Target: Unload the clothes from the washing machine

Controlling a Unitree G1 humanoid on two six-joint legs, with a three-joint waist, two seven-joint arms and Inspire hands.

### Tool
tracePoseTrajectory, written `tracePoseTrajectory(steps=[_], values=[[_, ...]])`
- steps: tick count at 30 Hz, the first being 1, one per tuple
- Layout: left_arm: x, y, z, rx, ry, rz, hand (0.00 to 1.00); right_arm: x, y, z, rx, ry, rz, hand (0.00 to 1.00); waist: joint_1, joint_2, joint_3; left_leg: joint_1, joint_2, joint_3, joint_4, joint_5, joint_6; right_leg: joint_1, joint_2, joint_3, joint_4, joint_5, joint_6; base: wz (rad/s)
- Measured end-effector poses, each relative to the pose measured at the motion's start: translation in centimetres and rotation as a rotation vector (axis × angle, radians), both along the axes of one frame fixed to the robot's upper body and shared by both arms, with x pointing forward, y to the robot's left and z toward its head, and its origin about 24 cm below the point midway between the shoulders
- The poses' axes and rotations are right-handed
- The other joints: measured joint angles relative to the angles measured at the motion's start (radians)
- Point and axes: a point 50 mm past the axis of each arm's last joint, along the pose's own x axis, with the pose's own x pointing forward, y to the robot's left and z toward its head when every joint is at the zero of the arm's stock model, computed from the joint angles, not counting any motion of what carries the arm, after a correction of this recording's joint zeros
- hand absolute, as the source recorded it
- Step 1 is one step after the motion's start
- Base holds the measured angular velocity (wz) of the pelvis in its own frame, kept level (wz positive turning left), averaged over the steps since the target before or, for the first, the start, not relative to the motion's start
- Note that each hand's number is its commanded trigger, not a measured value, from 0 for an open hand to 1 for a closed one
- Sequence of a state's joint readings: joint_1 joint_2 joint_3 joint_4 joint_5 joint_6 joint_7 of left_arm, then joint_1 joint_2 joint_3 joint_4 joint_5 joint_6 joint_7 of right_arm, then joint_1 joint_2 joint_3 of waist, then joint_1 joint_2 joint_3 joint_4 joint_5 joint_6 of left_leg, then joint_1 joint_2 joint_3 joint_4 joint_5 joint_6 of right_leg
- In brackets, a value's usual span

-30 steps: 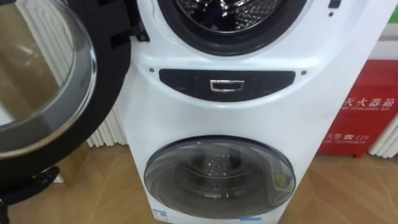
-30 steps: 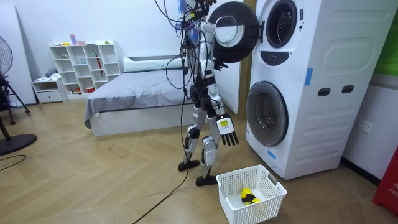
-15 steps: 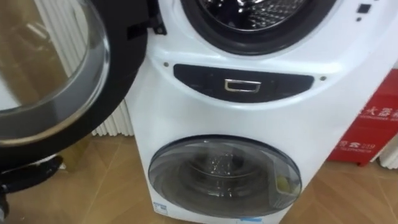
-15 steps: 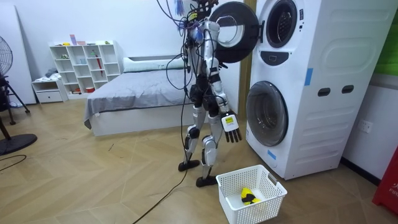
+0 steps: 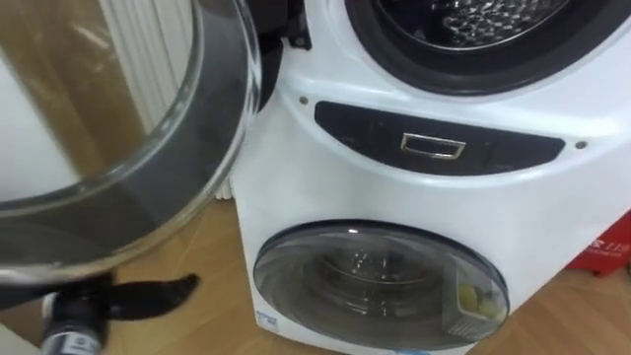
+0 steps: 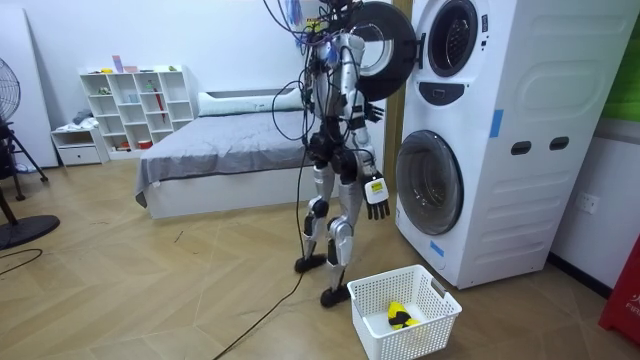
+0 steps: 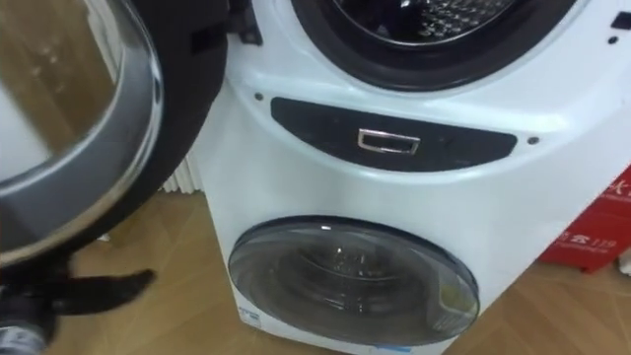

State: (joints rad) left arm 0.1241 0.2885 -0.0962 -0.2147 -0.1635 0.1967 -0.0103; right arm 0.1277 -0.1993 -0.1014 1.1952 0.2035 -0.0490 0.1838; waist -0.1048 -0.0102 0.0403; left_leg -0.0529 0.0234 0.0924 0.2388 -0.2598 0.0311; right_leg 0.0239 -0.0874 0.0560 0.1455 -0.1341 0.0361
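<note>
I stand before a white stacked washing machine (image 5: 414,207). Its upper round door (image 5: 128,148) hangs open at my left, and the rim of the upper drum (image 5: 493,25) shows bare metal; I see no clothes in it. The lower door (image 5: 380,286) is closed. My left hand (image 5: 148,296) is a dark flat shape under the open door, fingers straight, holding nothing. In the room view my right hand (image 6: 376,195) hangs open at thigh height in front of the lower door. A white laundry basket (image 6: 432,300) on the floor holds a yellow item (image 6: 398,315).
A white radiator (image 5: 148,59) stands behind the open door. A red box (image 5: 611,251) sits on the floor right of the machine. In the room view a bed (image 6: 215,160) and a white shelf (image 6: 135,105) lie behind me across wooden floor.
I have stepped closer to the machine and the eye view has shifted with me. My left hand has moved right in view under the door; my right hand has swung forward.
</note>
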Motion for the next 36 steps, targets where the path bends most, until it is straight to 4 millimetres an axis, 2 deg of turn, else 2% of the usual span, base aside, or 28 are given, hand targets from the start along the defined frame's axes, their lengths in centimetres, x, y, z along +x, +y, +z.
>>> tracePoseTrajectory(steps=[1, 2, 3, 4, 5, 6, 7, 8, 9, 10, 11, 12, 14, 16, 17, 19, 21, 22, 23, 24, 26, 27, 28, 29, 30, 32, 35, 36], values=[[0.3, -2.1, 1.1, -0.023, -0.061, -0.118, 0.00, 0.2, 0.3, -0.1, 0.011, 0.005, -0.002, 0.00, 0.011, -0.009, -0.0030, 0.004, -0.013, 0.067, -0.014, 0.024, 0.017, -0.029, -0.010, -0.017, 0.006, -0.012, 0.025, -0.40], [0.3, -3.2, 1.6, -0.036, -0.105, -0.183, 0.00, 0.3, 0.4, -0.1, 0.020, 0.004, 0.005, 0.00, 0.033, -0.011, -0.0055, 0.027, -0.014, 0.094, -0.013, 0.024, 0.017, -0.032, -0.007, -0.047, 0.006, -0.015, 0.030, -0.84], [0.3, -3.3, 1.8, -0.039, -0.121, -0.199, 0.00, 0.4, 0.4, -0.1, 0.024, -0.003, 0.008, 0.00, 0.043, -0.007, -0.0047, 0.046, -0.013, 0.087, -0.015, 0.024, 0.017, -0.035, 0.006, -0.050, 0.003, -0.014, 0.028, -1.36], [0.4, -3.3, 2.1, -0.038, -0.139, -0.217, 0.00, 0.6, 0.4, -0.1, 0.025, -0.019, 0.007, 0.00, 0.054, 0.003, -0.0069, 0.083, -0.008, 0.037, -0.024, 0.023, 0.017, -0.047, 0.053, -0.050, -0.028, 0.010, 0.007, -1.45], [0.4, -2.9, 2.3, -0.037, -0.151, -0.218, 0.00, 0.9, 0.3, 0.1, 0.018, -0.035, 0.008, 0.00, 0.051, 0.012, -0.0139, 0.104, -0.008, 0.015, -0.031, 0.021, 0.014, -0.047, 0.072, -0.096, -0.039, 0.039, -0.021, -1.32], [-0.2, -2.6, 2.0, -0.040, -0.135, -0.220, 0.00, 0.9, 0.1, 0.1, 0.011, -0.034, 0.013, 0.00, 0.045, 0.022, -0.0210, 0.111, -0.006, 0.015, -0.033, 0.020, 0.011, -0.042, 0.070, -0.107, -0.037, 0.044, -0.025, -0.54], [-1.4, -2.3, 0.8, -0.047, -0.083, -0.233, 0.00, 0.3, 0.1, 0.1, -0.003, -0.016, 0.012, 0.00, 0.021, 0.023, -0.0221, 0.110, -0.009, 0.020, -0.016, 0.012, -0.015, -0.021, 0.061, -0.086, -0.035, 0.046, -0.027, 0.51], [-1.6, -2.6, 0.5, -0.044, -0.063, -0.267, 0.00, -0.5, 0.3, -0.1, 0.001, 0.011, -0.002, 0.00, -0.010, 0.019, -0.0206, 0.087, -0.015, 0.020, -0.069, 0.030, -0.025, -0.005, 0.046, -0.044, -0.033, 0.044, -0.023, 0.94], [-1.5, -2.8, 0.6, -0.047, -0.068, -0.285, 0.00, -0.6, 0.4, -0.2, 0.007, 0.015, -0.012, 0.00, -0.021, 0.017, -0.0199, 0.061, -0.020, 0.015, -0.116, 0.059, -0.024, -0.007, 0.039, -0.025, -0.029, 0.039, -0.016, 0.98], [-1.5, -3.1, 1.1, -0.051, -0.088, -0.311, 0.00, -0.9, 0.6, -0.3, 0.023, 0.025, -0.023, 0.00, -0.025, 0.006, -0.0310, 0.046, -0.025, 0.064, -0.111, 0.111, 0.016, -0.023, 0.025, -0.018, -0.018, 0.024, 0.006, 0.32], [-1.4, -3.1, 1.3, -0.049, -0.100, -0.323, 0.00, -0.6, 0.7, -0.3, 0.038, 0.025, -0.015, 0.00, -0.001, -0.008, -0.0349, 0.057, -0.024, 0.102, -0.107, 0.112, 0.017, -0.025, 0.025, -0.041, -0.011, 0.019, 0.012, -0.07], [-1.3, -3.0, 1.4, -0.046, -0.101, -0.325, 0.00, -0.5, 0.7, -0.3, 0.043, 0.022, -0.011, 0.00, 0.011, -0.016, -0.0353, 0.069, -0.024, 0.108, -0.107, 0.111, 0.017, -0.017, 0.030, -0.056, -0.011, 0.018, 0.013, -0.51], [-1.2, -2.8, 1.2, -0.030, -0.096, -0.319, 0.00, 0.2, 0.6, -0.2, 0.043, -0.001, -0.009, 0.00, 0.019, -0.021, -0.0388, 0.111, -0.023, 0.093, -0.107, 0.104, 0.010, 0.019, 0.036, -0.112, -0.013, 0.024, 0.005, -0.47], [-1.2, -2.7, 0.9, -0.026, -0.080, -0.327, 0.00, 0.6, 0.6, -0.1, 0.036, -0.010, -0.005, 0.00, 0.009, -0.011, -0.0369, 0.125, -0.023, 0.093, -0.107, 0.102, 0.008, 0.038, 0.036, -0.116, -0.012, 0.024, 0.005, -0.10], [-1.2, -2.6, 0.4, -0.023, -0.059, -0.331, 0.00, 0.7, 0.5, -0.1, 0.035, -0.004, -0.003, 0.00, -0.005, -0.002, -0.0312, 0.129, -0.023, 0.094, -0.107, 0.100, 0.006, 0.042, 0.036, -0.116, -0.012, 0.021, 0.005, 0.03], [-1.2, -2.3, -0.5, -0.026, -0.013, -0.327, 0.00, 0.8, 0.6, -0.1, 0.039, 0.010, -0.003, 0.00, -0.007, 0.012, -0.0279, 0.127, -0.021, 0.095, -0.108, 0.092, 0.006, 0.035, 0.039, -0.118, -0.010, 0.012, 0.004, -0.12], [-1.4, -1.7, -3.3, -0.033, 0.092, -0.298, 0.00, 0.6, 0.5, -0.2, 0.033, 0.028, -0.018, 0.00, -0.005, 0.021, -0.0244, 0.125, -0.020, 0.093, -0.107, 0.074, 0.010, 0.032, 0.041, -0.136, -0.010, -0.004, -0.009, -0.17], [-2.2, -0.9, -6.5, -0.042, 0.236, -0.256, 0.00, 0.5, 0.3, -0.1, 0.025, 0.031, -0.032, 0.00, -0.010, 0.025, -0.0258, 0.129, -0.020, 0.094, -0.106, 0.073, 0.007, 0.037, 0.045, -0.139, -0.005, -0.005, -0.012, -0.12], [-3.5, 0.0, -10.0, -0.053, 0.397, -0.199, 0.00, 0.4, 0.3, -0.1, 0.017, 0.032, -0.042, 0.00, -0.013, 0.029, -0.0281, 0.139, -0.018, 0.095, -0.103, 0.069, 0.001, 0.046, 0.049, -0.139, -0.002, -0.012, -0.019, -0.11], [-4.5, 0.5, -11.8, -0.059, 0.482, -0.162, 0.00, 0.2, 0.3, -0.1, 0.015, 0.030, -0.051, 0.00, -0.012, 0.028, -0.0281, 0.142, -0.015, 0.096, -0.103, 0.066, -0.003, 0.049, 0.052, -0.138, 0.000, -0.015, -0.021, -0.12], [-10.2, 3.0, -17.3, -0.097, 0.797, 0.037, 0.00, -0.8, 0.4, -0.3, 0.005, 0.049, -0.088, 0.00, -0.002, 0.017, -0.0331, 0.161, -0.005, 0.100, -0.098, 0.063, -0.015, 0.048, 0.062, -0.139, 0.004, -0.028, -0.033, -0.05], [-12.0, 3.8, -18.3, -0.101, 0.865, 0.098, 0.00, -1.2, 0.5, -0.3, 0.004, 0.056, -0.104, 0.00, 0.002, 0.013, -0.0350, 0.162, -0.001, 0.100, -0.095, 0.060, -0.020, 0.048, 0.065, -0.139, 0.006, -0.031, -0.036, -0.03], [-15.6, 5.3, -19.6, -0.122, 0.986, 0.232, 0.00, -1.9, 0.8, -0.5, 0.005, 0.068, -0.135, 0.00, 0.011, 0.006, -0.0428, 0.163, 0.005, 0.101, -0.093, 0.057, -0.026, 0.049, 0.072, -0.137, 0.006, -0.036, -0.043, 0.00], [-18.8, 6.7, -20.2, -0.151, 1.070, 0.379, 0.00, -2.5, 1.0, -0.6, 0.009, 0.079, -0.157, 0.00, 0.027, -0.003, -0.0439, 0.164, 0.010, 0.100, -0.091, 0.054, -0.031, 0.050, 0.076, -0.138, 0.006, -0.039, -0.048, 0.00], [-20.2, 7.2, -20.3, -0.174, 1.096, 0.452, 0.00, -2.7, 1.1, -0.6, 0.011, 0.083, -0.165, 0.00, 0.031, -0.008, -0.0434, 0.164, 0.011, 0.098, -0.091, 0.054, -0.033, 0.050, 0.078, -0.138, 0.006, -0.039, -0.049, 0.00], [-24.8, 8.1, -20.6, -0.249, 1.171, 0.703, 0.00, -3.8, 0.8, -0.6, 0.005, 0.104, -0.211, 0.00, 0.063, -0.009, -0.0410, 0.176, 0.013, 0.097, -0.088, 0.050, -0.038, 0.066, 0.079, -0.138, 0.003, -0.040, -0.049, 0.00], [-28.0, 8.0, -20.6, -0.282, 1.237, 0.900, 0.00, -3.9, 0.7, -0.6, -0.005, 0.110, -0.215, 0.00, 0.097, -0.005, -0.0387, 0.186, 0.011, 0.096, -0.088, 0.045, -0.040, 0.083, 0.076, -0.137, -0.011, -0.043, -0.047, -0.02], [-28.2, 8.0, -20.6, -0.288, 1.241, 0.925, 0.00, -3.9, 0.7, -0.6, -0.004, 0.110, -0.215, 0.00, 0.103, -0.003, -0.0386, 0.188, 0.010, 0.096, -0.088, 0.045, -0.040, 0.084, 0.075, -0.138, -0.010, -0.043, -0.046, 0.00]])
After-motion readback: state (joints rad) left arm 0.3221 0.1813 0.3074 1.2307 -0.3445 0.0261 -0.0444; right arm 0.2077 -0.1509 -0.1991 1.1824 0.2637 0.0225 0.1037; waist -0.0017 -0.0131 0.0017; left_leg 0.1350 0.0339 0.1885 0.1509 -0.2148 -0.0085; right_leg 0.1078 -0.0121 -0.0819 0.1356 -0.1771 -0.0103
